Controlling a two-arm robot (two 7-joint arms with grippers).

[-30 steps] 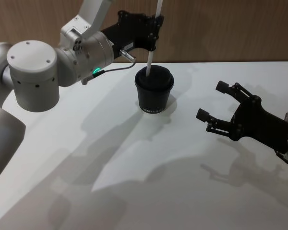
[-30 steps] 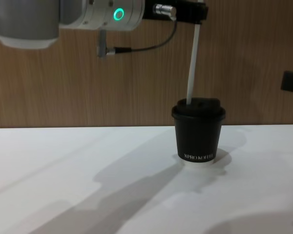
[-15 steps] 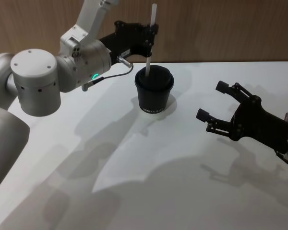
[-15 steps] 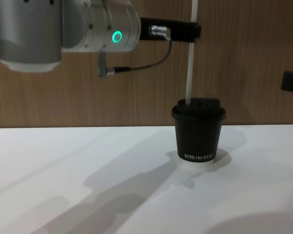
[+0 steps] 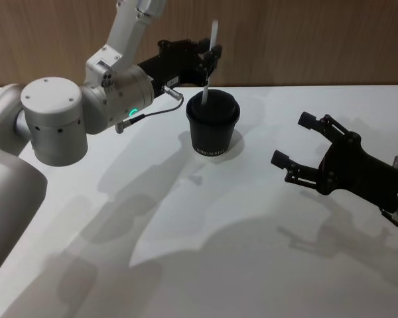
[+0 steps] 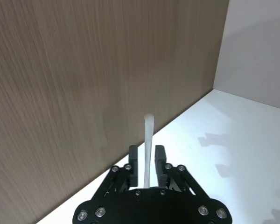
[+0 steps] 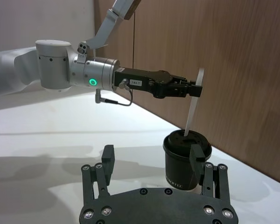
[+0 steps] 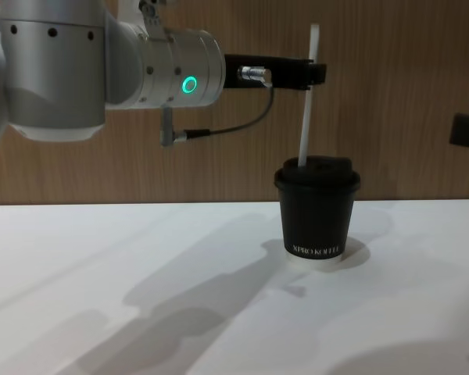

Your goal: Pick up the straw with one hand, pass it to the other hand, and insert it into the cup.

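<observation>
Left gripper (image 5: 209, 58) was slightly open high around the near-upright straw (image 8: 306, 117) to steer its tip through the cup (image 5: 213, 124) lid near the table's (image 5: 252, 265) far edge; right gripper (image 5: 305, 147) idled, jaws apart.

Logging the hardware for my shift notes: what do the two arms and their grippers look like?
The left arm is white-grey with fat round joints, a silver cylindrical wrist carrying a glowing green ring, and a thin grey cable with a metal plug. Its left gripper is long and black with a small white label. The right gripper is black and blocky, with linked fingers and visible screw heads.
</observation>
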